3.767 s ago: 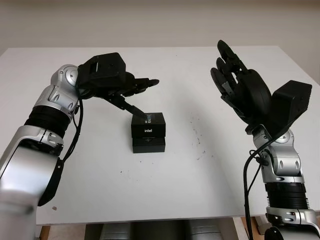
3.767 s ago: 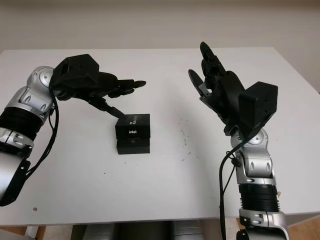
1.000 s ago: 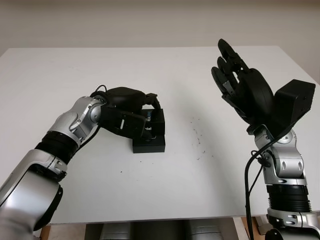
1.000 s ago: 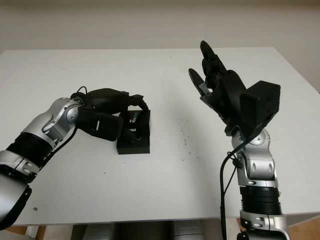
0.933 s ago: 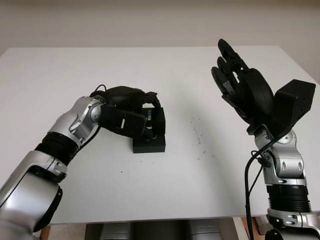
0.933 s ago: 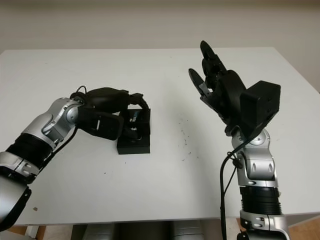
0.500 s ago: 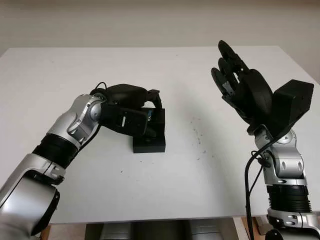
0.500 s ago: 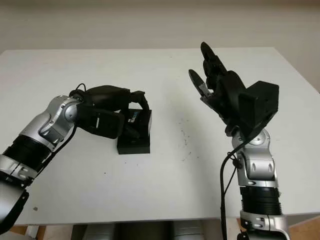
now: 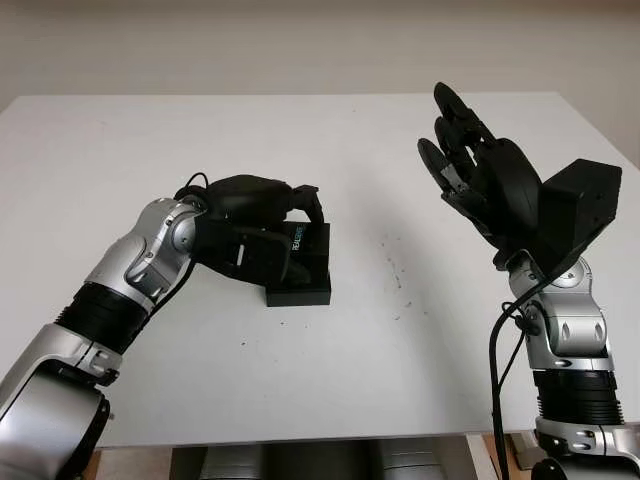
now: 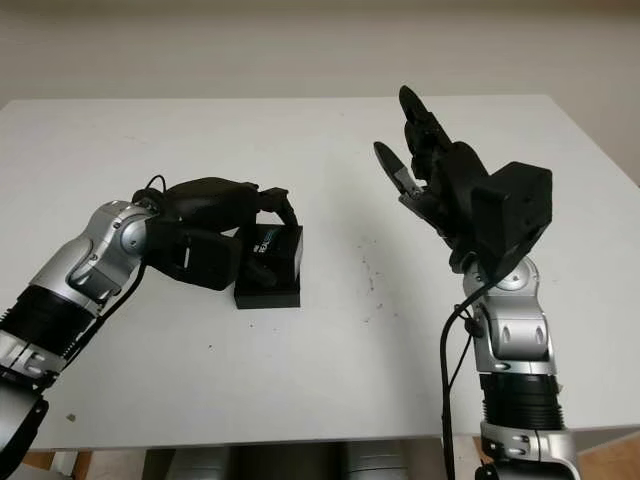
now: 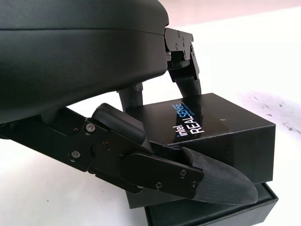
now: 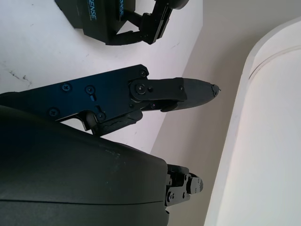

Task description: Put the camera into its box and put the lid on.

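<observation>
My left hand [image 9: 298, 232] is shut on the black box lid [image 9: 312, 243], which is printed "intel REALSENSE". In the left wrist view its thumb [image 11: 207, 179] presses one side of the lid [image 11: 221, 129] and the other fingers [image 11: 184, 66] hook over the opposite edge. The lid is tilted and sits askew just above the black box base [image 9: 300, 290], whose rim [image 11: 221, 214] shows under the lid. The lid and hand hide the inside of the base. My right hand [image 9: 468, 165] is open, raised in the air at the right, far from the box.
The box stands near the middle of a white table [image 9: 330, 380]. Small dark specks [image 9: 395, 270] mark the surface right of the box. The table's front edge [image 9: 300, 440] runs close to my arms, and a pale wall lies behind.
The left hand came down from above the box and closed on the lid. Over the last second it tipped the lid and shifted it slightly left. The right hand barely moved.
</observation>
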